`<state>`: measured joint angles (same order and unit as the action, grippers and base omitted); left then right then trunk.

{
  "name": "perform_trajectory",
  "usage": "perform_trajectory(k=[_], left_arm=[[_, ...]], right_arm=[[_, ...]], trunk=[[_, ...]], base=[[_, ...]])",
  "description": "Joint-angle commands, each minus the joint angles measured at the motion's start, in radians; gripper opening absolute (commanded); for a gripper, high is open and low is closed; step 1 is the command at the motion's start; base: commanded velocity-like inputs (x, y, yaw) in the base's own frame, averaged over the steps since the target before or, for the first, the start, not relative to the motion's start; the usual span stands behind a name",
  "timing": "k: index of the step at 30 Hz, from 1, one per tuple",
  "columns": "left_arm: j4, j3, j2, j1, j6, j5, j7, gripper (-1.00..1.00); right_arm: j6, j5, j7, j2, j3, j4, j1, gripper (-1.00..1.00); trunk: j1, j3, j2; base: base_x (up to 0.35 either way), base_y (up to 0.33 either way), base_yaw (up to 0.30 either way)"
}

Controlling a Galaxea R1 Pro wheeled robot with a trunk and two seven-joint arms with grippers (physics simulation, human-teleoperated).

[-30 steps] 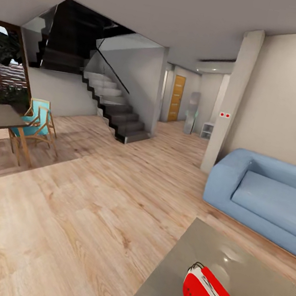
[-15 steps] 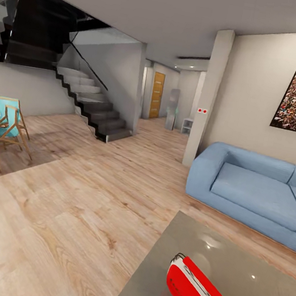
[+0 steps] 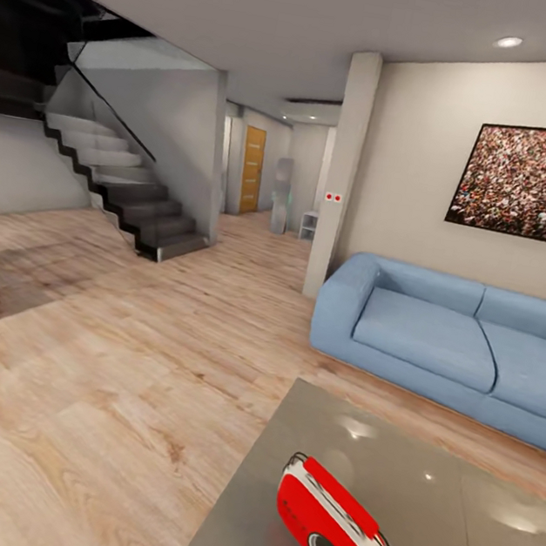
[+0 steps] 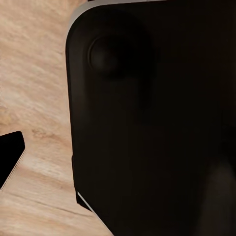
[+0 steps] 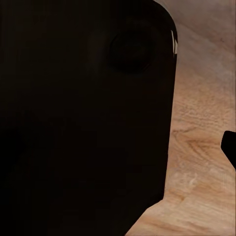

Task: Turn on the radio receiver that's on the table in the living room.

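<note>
Radio receiver [image 3: 332,540] stands upright on the glossy grey table [image 3: 447,512], near its front left corner, dial facing toward the near left. Blue sofa [image 3: 447,340] stands beyond the table's far edge, below the framed crowd photo [image 3: 534,180]. Both wrist views show a dark housing over wood floor [image 4: 34,98] (gripper opening cannot be told on either arm).

Each wrist camera looks past a dark, rounded body panel [image 4: 147,123]. A black fingertip [image 4: 10,152] shows beside it. Finger spacing cannot be told.
</note>
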<state>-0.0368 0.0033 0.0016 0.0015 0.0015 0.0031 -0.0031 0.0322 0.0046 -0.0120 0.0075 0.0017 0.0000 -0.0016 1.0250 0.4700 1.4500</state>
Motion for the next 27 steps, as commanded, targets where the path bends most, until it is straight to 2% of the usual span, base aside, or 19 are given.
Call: perform_trajectory(k=[1, 11, 27], left_arm=[[0.0, 0.0, 0.0, 0.0, 0.0, 0.0, 0.0, 1.0], [0.0, 0.0, 0.0, 0.0, 0.0, 0.0, 0.0, 1.0], [0.0, -0.002, 0.001, 0.0, 0.006, -0.001, -0.001, 1.0]], right_arm=[[0.0, 0.0, 0.0, 0.0, 0.0, 0.0, 0.0, 1.0], [0.0, 0.0, 0.0, 0.0, 0.0, 0.0, 0.0, 1.0], [-0.001, 0.0, 0.001, -0.001, 0.0, 0.0, 0.0, 1.0]], trunk=[[0.0, 0.0, 0.0], [0.0, 0.0, 0.0], [0.0, 0.0, 0.0]], base=[[0.0, 0.0, -0.282], [0.004, 0.004, -0.243], [0.218, 0.212, -0.016]])
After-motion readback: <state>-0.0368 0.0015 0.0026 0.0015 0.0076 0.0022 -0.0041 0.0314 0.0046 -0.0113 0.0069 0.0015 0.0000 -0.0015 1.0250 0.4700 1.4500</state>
